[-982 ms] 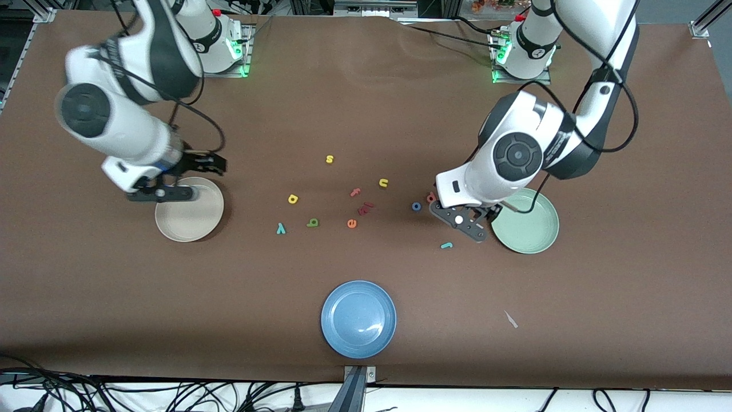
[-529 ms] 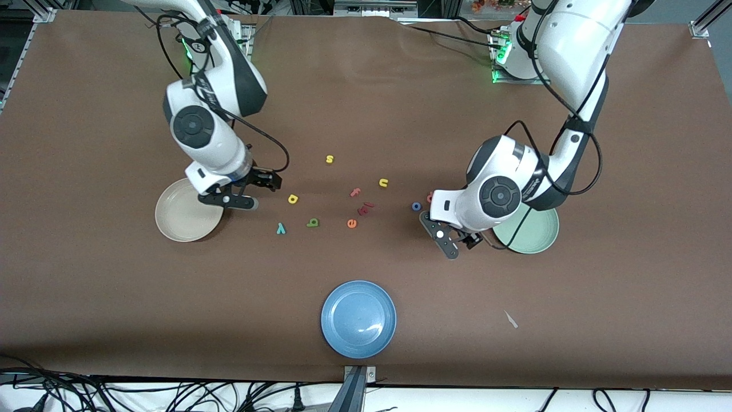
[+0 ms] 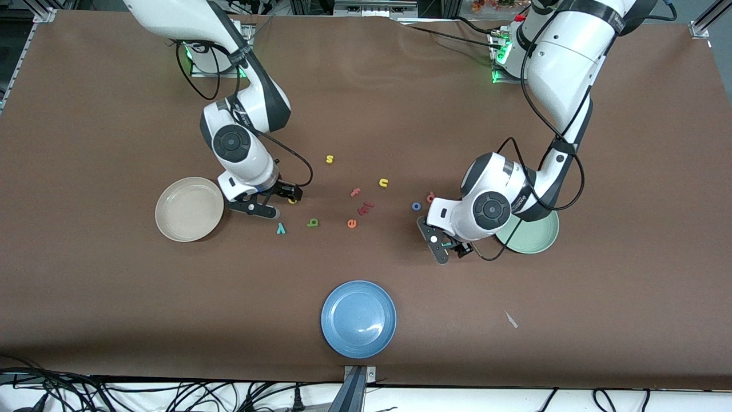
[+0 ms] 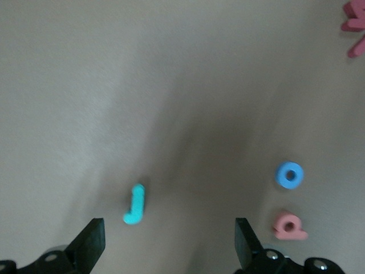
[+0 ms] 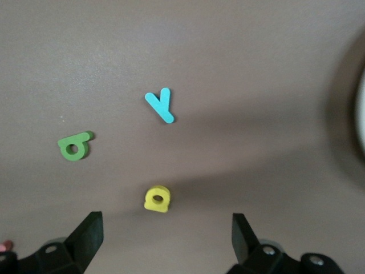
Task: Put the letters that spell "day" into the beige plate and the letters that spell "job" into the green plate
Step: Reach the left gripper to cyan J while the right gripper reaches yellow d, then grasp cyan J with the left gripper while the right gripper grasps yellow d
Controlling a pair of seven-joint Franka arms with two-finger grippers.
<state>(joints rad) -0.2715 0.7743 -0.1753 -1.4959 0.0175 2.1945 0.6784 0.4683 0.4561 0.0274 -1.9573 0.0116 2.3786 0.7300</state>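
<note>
Hovering my right gripper [image 5: 165, 240] with its fingers spread wide over the tiny yellow foam "a" [image 5: 157, 198], which sits on the brown table [image 3: 366, 86] about a plate's width from the round cream-beige plate [image 3: 189, 209], with the teal "y" [image 5: 160, 105] and olive-green "d" [image 5: 74, 146] nearby. My left gripper [image 4: 168, 242] hangs just as wide open over the teal hooked "j" [image 4: 135, 204]. The blue ring "o" [image 4: 290, 175] and salmon-red "b" [image 4: 289, 226] lie close together beside it, near the pale mint-green plate [image 3: 543, 237].
</note>
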